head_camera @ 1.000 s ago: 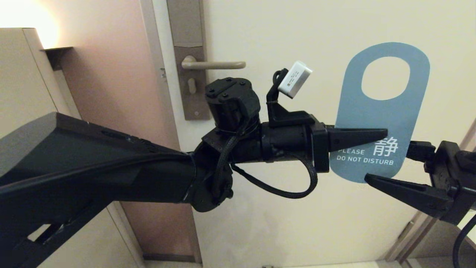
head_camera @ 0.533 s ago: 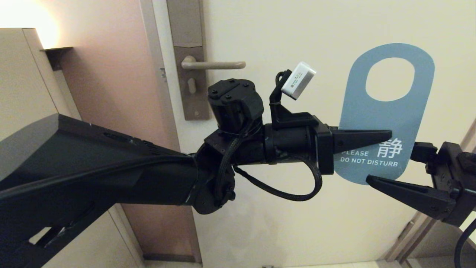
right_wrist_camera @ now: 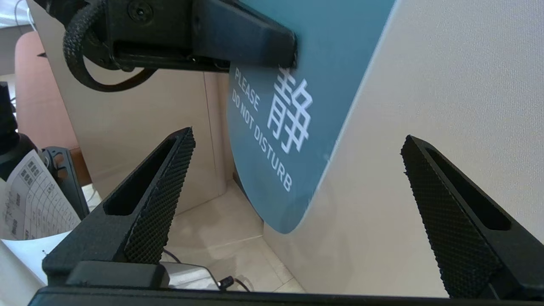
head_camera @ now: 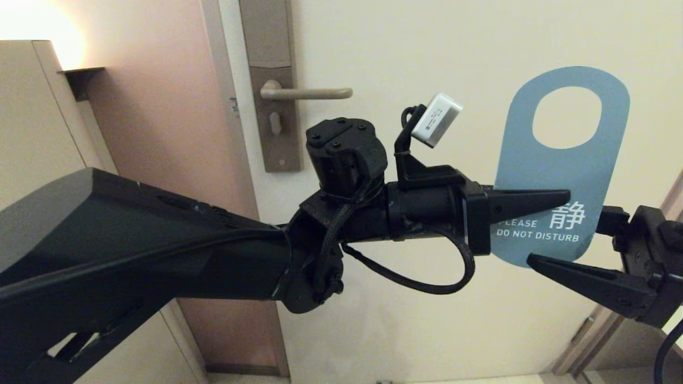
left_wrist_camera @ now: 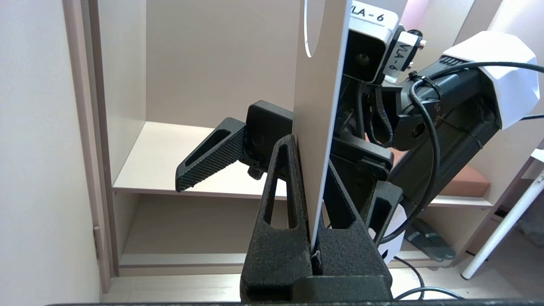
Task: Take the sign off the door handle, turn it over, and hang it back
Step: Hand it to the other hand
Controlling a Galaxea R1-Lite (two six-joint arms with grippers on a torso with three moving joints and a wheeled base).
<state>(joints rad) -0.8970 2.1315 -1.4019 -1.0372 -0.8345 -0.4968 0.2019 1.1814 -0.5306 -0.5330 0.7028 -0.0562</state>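
The sign (head_camera: 555, 176), blue side showing, has drifted rightward, further from the door handle (head_camera: 305, 93). The left gripper (head_camera: 525, 200) stays clamped on it; the right gripper (head_camera: 581, 250) waits spread beside it, suggesting a handover.

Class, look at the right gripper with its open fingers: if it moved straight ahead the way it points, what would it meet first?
Most likely the sign: its lower rounded end lies between the right gripper fingers' line, held by the left gripper. Depth is unclear.
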